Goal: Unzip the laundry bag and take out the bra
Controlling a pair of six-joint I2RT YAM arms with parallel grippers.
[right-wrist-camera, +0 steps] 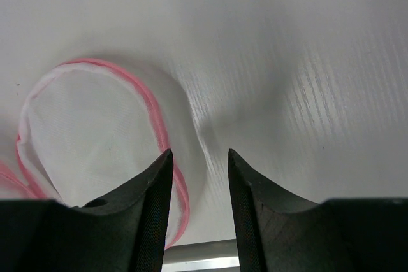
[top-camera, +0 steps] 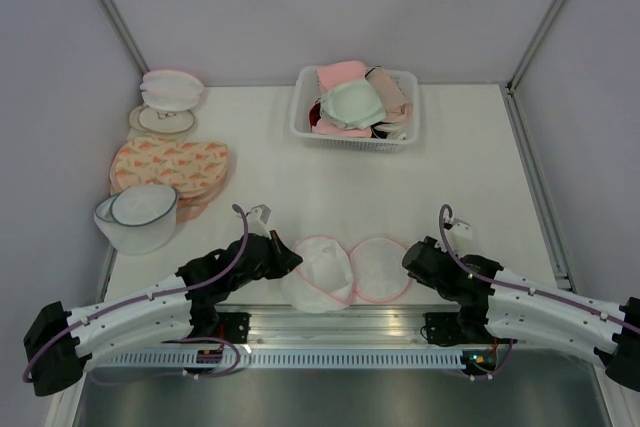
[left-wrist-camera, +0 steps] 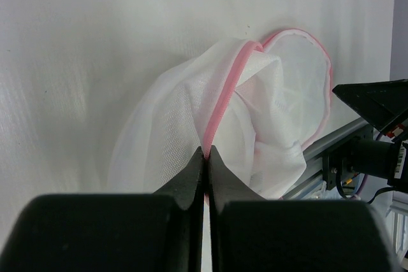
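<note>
While the left gripper pinches the unzipped bag at 6 o'clock on the desk, the right gripper gapes; freeing the bra seems next.

White mesh laundry bag, pink-rimmed halves splayed open at near table edge; pale mint bra atop basket pile.

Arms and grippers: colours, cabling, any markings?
The left arm and right arm have white links with black joints. A purple cable runs along each, looping up at the wrist beside a small white plug. The left gripper and right gripper are black, with tapered wedge fingers, finely ribbed inside. No markings readable.
</note>
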